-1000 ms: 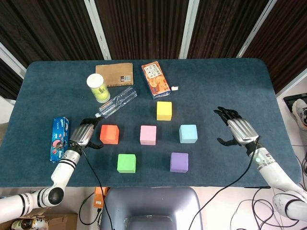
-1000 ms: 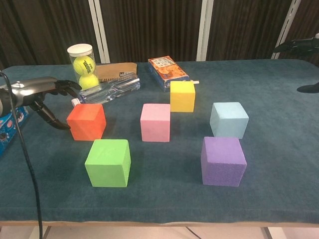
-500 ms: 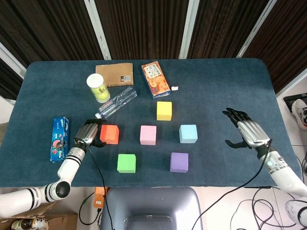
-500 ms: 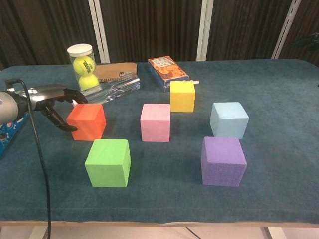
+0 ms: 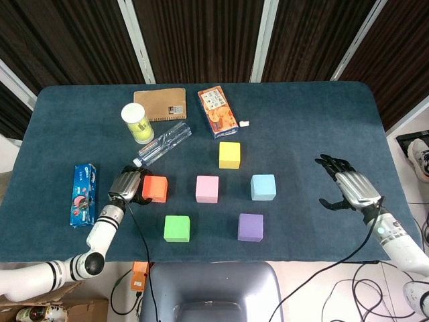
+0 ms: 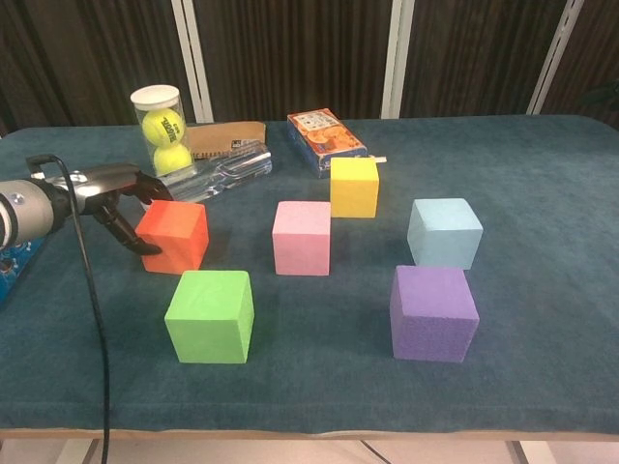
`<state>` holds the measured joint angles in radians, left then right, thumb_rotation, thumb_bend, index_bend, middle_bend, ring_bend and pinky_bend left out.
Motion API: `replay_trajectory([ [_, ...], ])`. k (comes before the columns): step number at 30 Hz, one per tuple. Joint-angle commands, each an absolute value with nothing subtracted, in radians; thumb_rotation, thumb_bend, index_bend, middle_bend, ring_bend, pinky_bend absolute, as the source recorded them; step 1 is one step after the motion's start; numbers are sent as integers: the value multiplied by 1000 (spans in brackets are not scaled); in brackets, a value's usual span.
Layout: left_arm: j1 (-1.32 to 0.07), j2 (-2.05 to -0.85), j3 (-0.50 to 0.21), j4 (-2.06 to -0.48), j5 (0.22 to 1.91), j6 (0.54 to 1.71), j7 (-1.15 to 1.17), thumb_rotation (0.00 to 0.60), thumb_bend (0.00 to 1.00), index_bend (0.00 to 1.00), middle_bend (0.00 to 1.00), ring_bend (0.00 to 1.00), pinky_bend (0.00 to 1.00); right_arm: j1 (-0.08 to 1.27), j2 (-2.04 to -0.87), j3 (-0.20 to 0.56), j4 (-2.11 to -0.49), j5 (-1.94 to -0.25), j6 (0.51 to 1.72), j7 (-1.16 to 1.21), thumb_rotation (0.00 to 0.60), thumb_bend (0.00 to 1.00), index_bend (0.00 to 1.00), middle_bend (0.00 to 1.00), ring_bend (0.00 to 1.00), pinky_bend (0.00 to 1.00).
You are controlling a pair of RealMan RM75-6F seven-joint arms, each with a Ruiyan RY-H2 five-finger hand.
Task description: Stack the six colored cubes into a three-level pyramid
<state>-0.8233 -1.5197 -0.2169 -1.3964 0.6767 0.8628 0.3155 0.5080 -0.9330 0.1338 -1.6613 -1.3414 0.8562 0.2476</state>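
Left hand (image 5: pixel 125 186): it is at the left side of the red cube (image 5: pixel 155 188). The fingers are around the cube's left face and seem to touch it. The chest view (image 6: pixel 114 186) shows the upper fingers over the cube's top left edge and one dark finger lower at its left face. A firm grip I cannot tell.
Right hand (image 5: pixel 350 187): only the head view shows it. It is at the right part of the desk (image 5: pixel 301 121), well apart from all cubes, with the fingers spread and holding nothing.
Red cube: it stands on the desk, first in the middle row, left of the pink cube (image 5: pixel 207 189). In the chest view (image 6: pixel 174 236) it looks a little turned.
Pink cube: in the middle of the group, between the red cube and the blue cube (image 5: pixel 263 187).
Yellow cube (image 5: pixel 229 155): behind the pink cube, slightly to the right.
Green cube (image 5: pixel 177 228): in the front row, near the desk's front edge, in front of the red cube and slightly right.
Purple cube (image 5: pixel 250 227): in the front row, right of the green cube.
All cubes: each stands alone on the desk, none is on another.
Back of the desk, left of and near the middle: a tennis ball tube (image 5: pixel 137 123), a clear bottle (image 5: pixel 163 143) lying down, a brown book (image 5: pixel 161 104) and an orange box (image 5: pixel 216 111).
Blue packet (image 5: pixel 83 194): it lies at the left edge. The head view shows it whole, the chest view only a corner (image 6: pixel 12 263).
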Motion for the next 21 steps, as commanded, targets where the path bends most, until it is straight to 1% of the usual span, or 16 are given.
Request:
replay_trajectory([
  [1,-820,-1516,-227,-1412,681,875,304,600,249,492,263,162,101,505,-932,132,-1658,-1344,862,254,600,216,0,0,0,0],
  [6,-821,-1486,-262,-1468,624,841,263,600,265,509,263,165,101,497,-920,130,-1654,-1356,878,280,600,217,0,0,0,0],
  [8,-826,-1485,-267,-1482,605,851,268,600,269,511,263,165,101,493,-915,129,-1652,-1362,885,296,600,217,0,0,0,0],
  [11,-839,-1514,-267,-1491,572,899,299,600,269,511,263,166,101,490,-910,128,-1643,-1373,892,327,600,217,0,0,0,0],
  [13,-855,-1534,-272,-1490,540,910,321,600,272,511,263,168,101,488,-908,127,-1636,-1380,894,345,600,217,0,0,0,0],
  [21,-928,-1607,-286,-1434,461,919,405,600,276,536,263,175,101,460,-867,121,-1622,-1420,933,471,600,217,0,0,0,0],
])
